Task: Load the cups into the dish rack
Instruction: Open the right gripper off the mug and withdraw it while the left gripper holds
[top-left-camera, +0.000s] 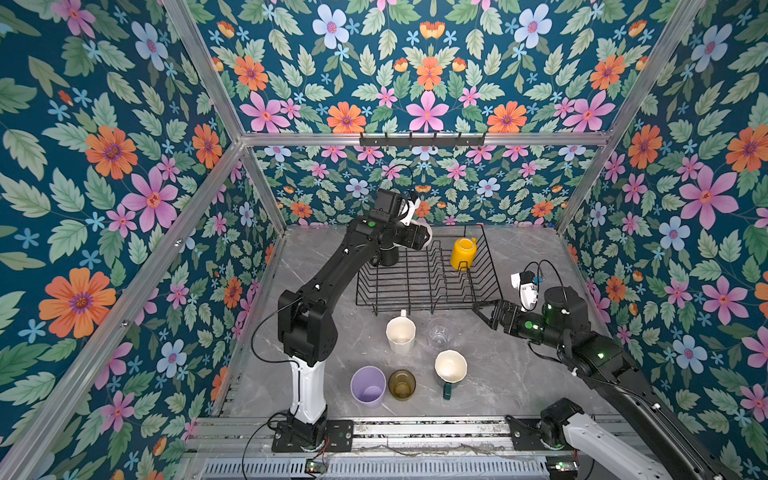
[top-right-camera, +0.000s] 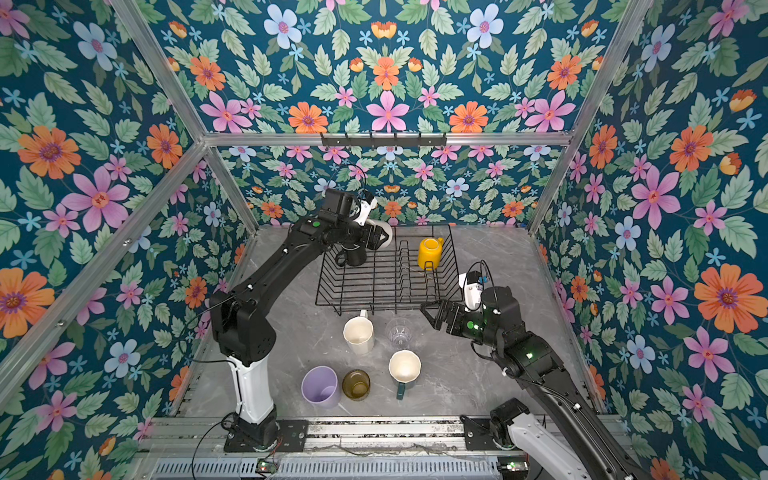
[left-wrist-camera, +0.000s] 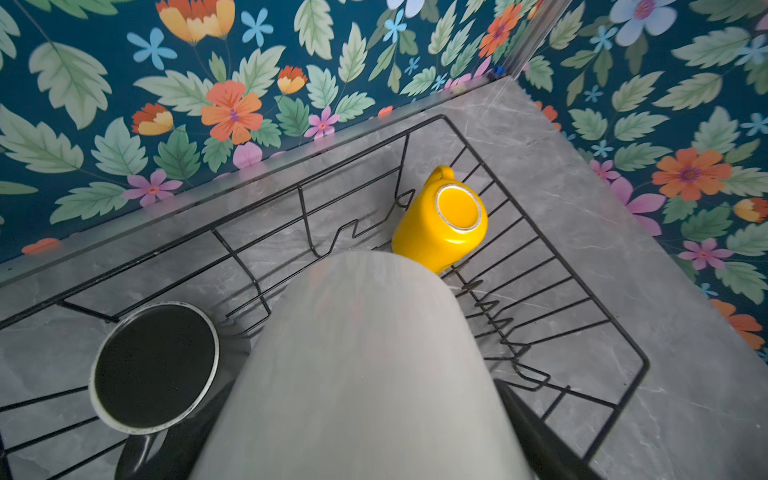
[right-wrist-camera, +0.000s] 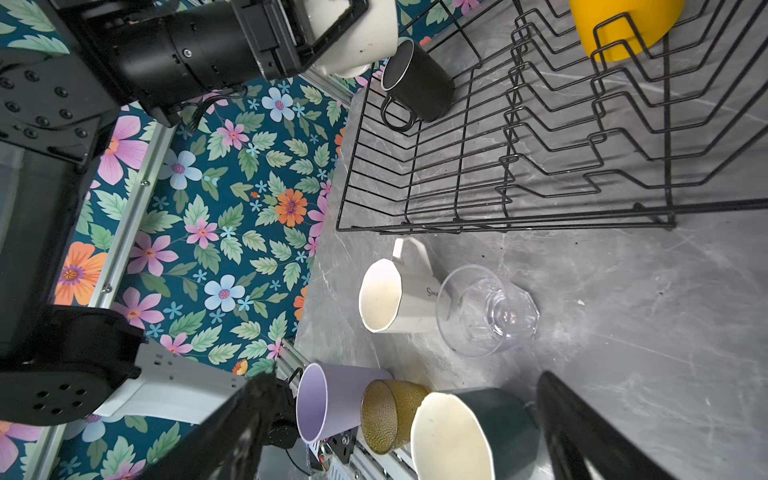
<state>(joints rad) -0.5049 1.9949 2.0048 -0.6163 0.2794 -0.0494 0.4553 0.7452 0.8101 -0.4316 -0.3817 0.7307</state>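
1. In both top views: clamping the pale mug (top-left-camera: 428, 229) in the left gripper (top-left-camera: 420, 239) over the dish rack (top-left-camera: 415, 302), upper centre; spreading the right gripper (top-left-camera: 478, 311) wide, empty, right of centre.
2. Left wrist: showing the mug's wall glazed, slick, likely breakable.
3. Right wrist: facing the clear glass (right-wrist-camera: 486, 311), likely light, fragile; pinching its rim seeming safest.

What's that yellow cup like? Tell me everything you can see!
The yellow mug is shiny and smooth, like glazed ceramic, with one loop handle on its side. It stands upside down, so its flat base faces up, with a pale unglazed ring around it. It sits inside the rack, in the back right part, among its upright wires, which touch it. Nothing grips it, and no other cup touches it.
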